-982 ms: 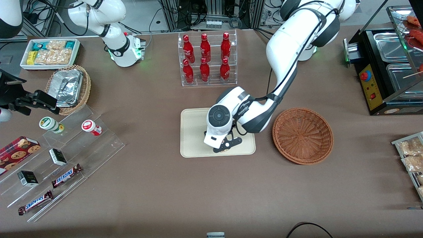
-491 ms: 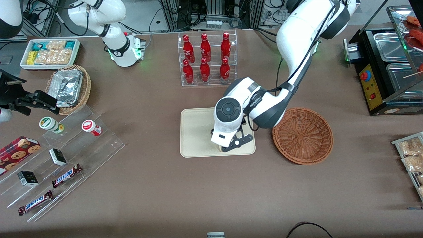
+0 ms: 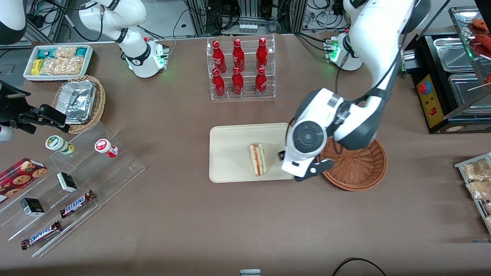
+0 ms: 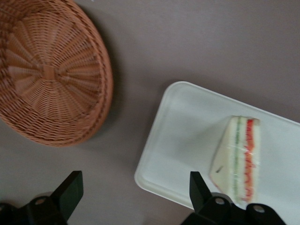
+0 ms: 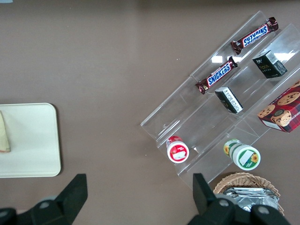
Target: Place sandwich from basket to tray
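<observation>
- Well, the sandwich (image 3: 258, 159) is lying on the tray (image 3: 230, 153), close to the tray's edge that faces the front camera and nearer its basket-side end; red and green filling stripes show through the clear wrap.
- Nothing touches it; the hand (image 4: 133, 194) hangs above the bench (image 3: 191, 214) over the gap between the tray's corner and the basket (image 3: 356, 168), with its two dark fingers (image 4: 70, 190) spread apart and nothing between them.
- From the front, the hand (image 3: 305, 168) sits just past the tray's short edge, overlapping the basket's rim in that view.
- The reddish-brown wicker basket stands beside the tray toward the working arm's end of the bench, and its woven bottom is bare.
- Farther from the front camera than the tray, a clear rack holds six red bottles (image 3: 238, 65) with white script on them, too small to read.
- Toward the parked arm's end, a stepped clear display (image 3: 88, 180) carries two bars marked "SNICKERS" (image 3: 76, 204), small dark boxes (image 3: 67, 181), two little round-lidded tubs (image 3: 105, 147) and a red box with cookies pictured on it (image 3: 21, 174).
- Near that display's farther edge sits a paler wicker basket of foil containers (image 3: 78, 101), and next to it a white bin of snack packets (image 3: 57, 61).
</observation>
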### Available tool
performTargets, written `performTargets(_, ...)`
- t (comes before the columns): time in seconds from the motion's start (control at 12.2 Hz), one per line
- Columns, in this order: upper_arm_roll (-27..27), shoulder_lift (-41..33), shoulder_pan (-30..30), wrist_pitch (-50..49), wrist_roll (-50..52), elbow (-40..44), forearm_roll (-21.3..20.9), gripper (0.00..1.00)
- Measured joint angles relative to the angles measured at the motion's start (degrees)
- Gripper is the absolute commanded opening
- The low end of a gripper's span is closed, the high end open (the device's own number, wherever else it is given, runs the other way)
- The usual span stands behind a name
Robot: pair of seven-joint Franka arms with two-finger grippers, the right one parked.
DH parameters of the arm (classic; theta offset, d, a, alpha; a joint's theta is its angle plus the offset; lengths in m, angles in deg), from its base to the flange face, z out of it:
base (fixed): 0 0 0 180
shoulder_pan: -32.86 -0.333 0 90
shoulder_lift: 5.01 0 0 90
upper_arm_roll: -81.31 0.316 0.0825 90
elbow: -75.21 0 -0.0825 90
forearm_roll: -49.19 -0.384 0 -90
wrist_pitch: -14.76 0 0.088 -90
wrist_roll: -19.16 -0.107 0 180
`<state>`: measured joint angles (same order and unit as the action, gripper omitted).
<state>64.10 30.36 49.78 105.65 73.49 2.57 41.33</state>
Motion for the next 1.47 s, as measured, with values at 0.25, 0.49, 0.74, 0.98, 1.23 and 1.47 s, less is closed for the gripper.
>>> performTargets(0.25, 0.03, -7.39, -5.24, -1.19, -9.23, -8.15, 0.76, 1.00)
performTargets(0.49, 0.07, -14.29, -10.57, -4.18, -17.54, -13.87, 0.91, 1.00)
performTargets(0.74, 0.11, -18.42, -16.00, -9.06, -25.62, -14.98, 2.29, 1.00)
performTargets(0.98, 0.17, -22.28, -21.02, -12.10, -35.57, -15.06, 5.28, 1.00)
performTargets(1.23, 0.73, -26.93, -23.61, -15.85, -42.45, -15.07, 5.58, 1.00)
performTargets(1.47, 1.86, -31.87, -24.10, -19.09, -43.47, -15.06, 5.60, 1.00)
